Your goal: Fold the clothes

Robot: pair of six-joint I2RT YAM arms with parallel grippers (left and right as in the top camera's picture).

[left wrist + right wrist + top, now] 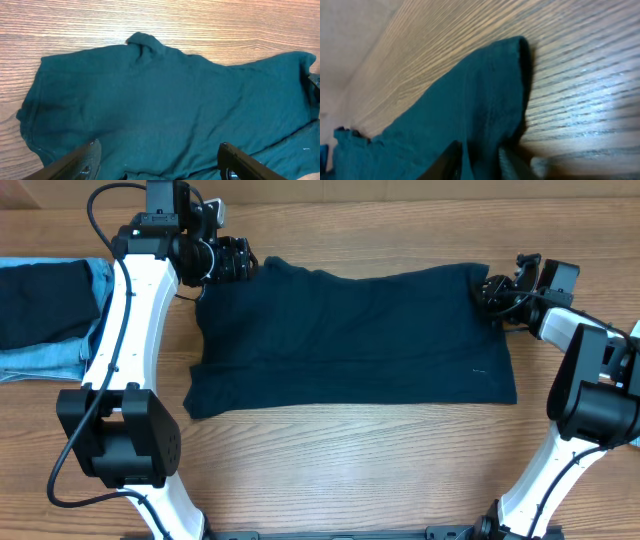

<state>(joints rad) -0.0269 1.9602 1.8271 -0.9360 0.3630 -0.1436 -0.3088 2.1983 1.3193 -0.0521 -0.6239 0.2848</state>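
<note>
1 navy shirt between left end effector and right end effector

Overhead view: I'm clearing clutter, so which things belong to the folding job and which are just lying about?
In the job: spread dark navy cloth shirt; left hand; right hand.
Lying aside: dark navy cloth piece on light blue denim piece.

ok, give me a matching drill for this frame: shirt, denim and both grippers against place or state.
1 navy shirt
2 light blue denim
3 left gripper
4 right gripper

a open over the shirt
b pinching a shirt corner
c piled at the table's left edge
d spread flat mid-table

Pairs: 1-d, 2-c, 3-a, 4-b
</note>
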